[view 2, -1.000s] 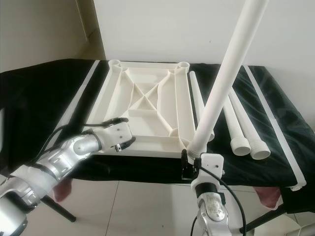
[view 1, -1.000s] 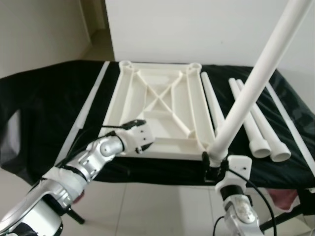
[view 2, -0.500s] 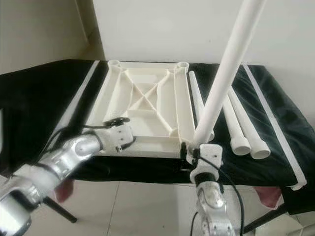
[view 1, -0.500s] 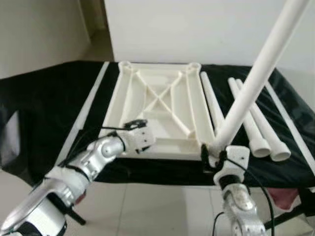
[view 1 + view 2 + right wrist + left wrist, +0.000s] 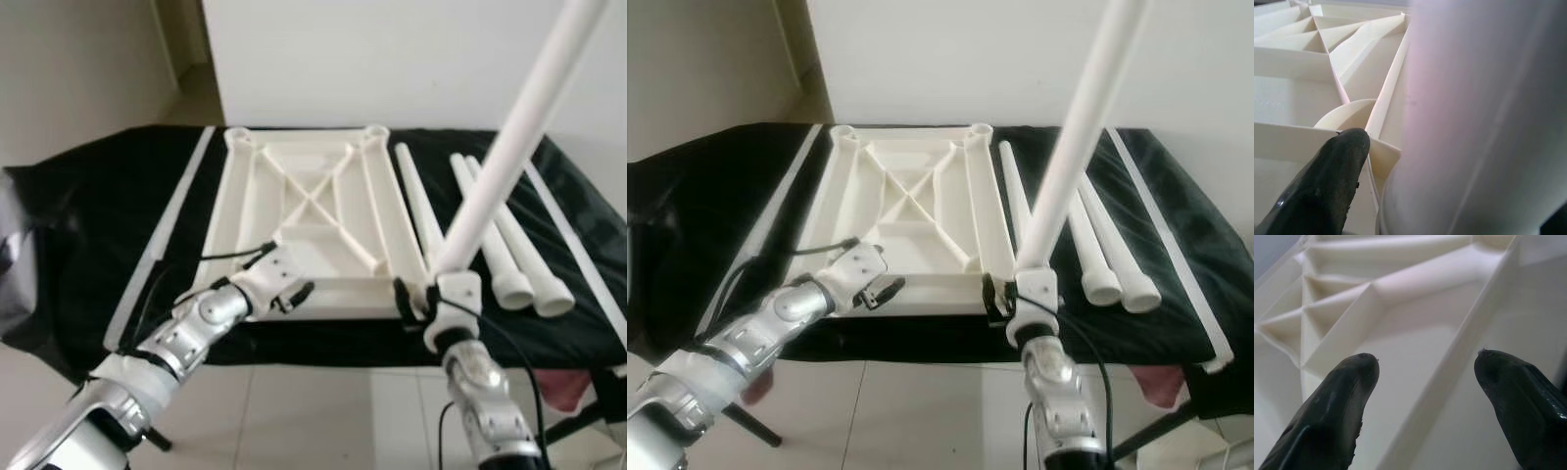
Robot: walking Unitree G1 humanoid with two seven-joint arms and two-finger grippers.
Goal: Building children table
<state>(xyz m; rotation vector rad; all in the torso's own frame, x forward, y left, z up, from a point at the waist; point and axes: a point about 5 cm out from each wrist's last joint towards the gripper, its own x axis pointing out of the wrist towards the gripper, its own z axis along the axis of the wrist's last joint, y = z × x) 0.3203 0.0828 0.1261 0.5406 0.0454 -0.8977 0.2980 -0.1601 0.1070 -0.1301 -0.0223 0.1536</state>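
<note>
one white table leg (image 5: 509, 147) is held raised by the right gripper (image 5: 431, 299), its fingers clamped on the leg's lower end, the leg slanting up and away to the right; its foot hovers just beside the near right corner of the inverted tabletop (image 5: 304, 211), where the right wrist view shows a round socket (image 5: 1352, 115) just beside the leg's end, not yet entered. the tabletop lies underside up, ribs crossing at its middle, on a black-draped work surface (image 5: 88, 215), with empty round sockets at its two far corners. three more legs (image 5: 509, 255) lie flat to the right of the tabletop, near one another, wide ends toward the near edge. the left gripper (image 5: 284, 289) sits at the tabletop's near edge with its fingers (image 5: 1352, 382) apart, straddling a rib without closing on it. judged step: seating the first leg in the near right socket. the next move appears to call for bringing the leg upright, centring its end over the socket, and pressing down while the left gripper steadies the tabletop against sliding.
</note>
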